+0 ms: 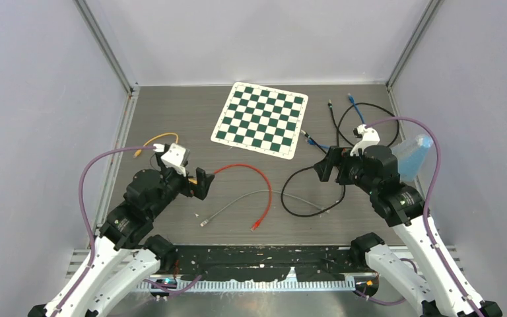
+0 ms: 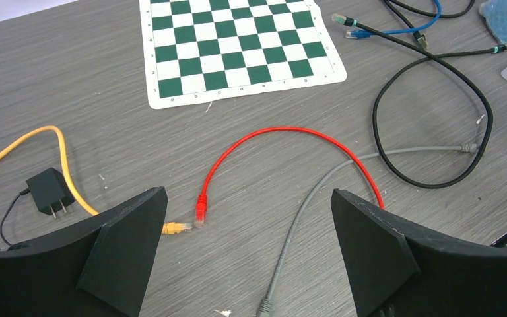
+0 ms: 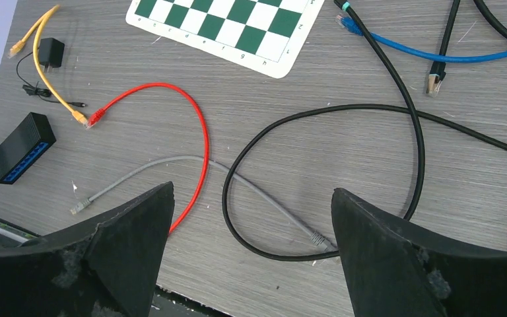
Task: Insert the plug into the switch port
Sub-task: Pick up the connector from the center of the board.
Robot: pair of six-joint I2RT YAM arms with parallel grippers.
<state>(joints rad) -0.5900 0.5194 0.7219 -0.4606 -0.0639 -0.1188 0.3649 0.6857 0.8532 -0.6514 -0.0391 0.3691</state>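
- Left gripper (image 2: 247, 193): jaws wide, nothing held, hovering above the table.
- Right gripper (image 3: 252, 191): jaws wide too, empty, hovering over the loose cables.
- Switch (image 3: 20, 146): black box with blue ports, flat on the table at the left front, well apart from both grippers.
- Red plug (image 2: 201, 210): loose, tip just beside the yellow plug (image 2: 175, 228), ahead of the left fingers.
- Grey plug (image 3: 79, 207): loose, near the switch.
- Step: approach, nothing grasped yet. The intended plug is probably the red one, though I can't be sure.
- Next move: lower onto a plug, pinch behind its head, then line it up with a port.
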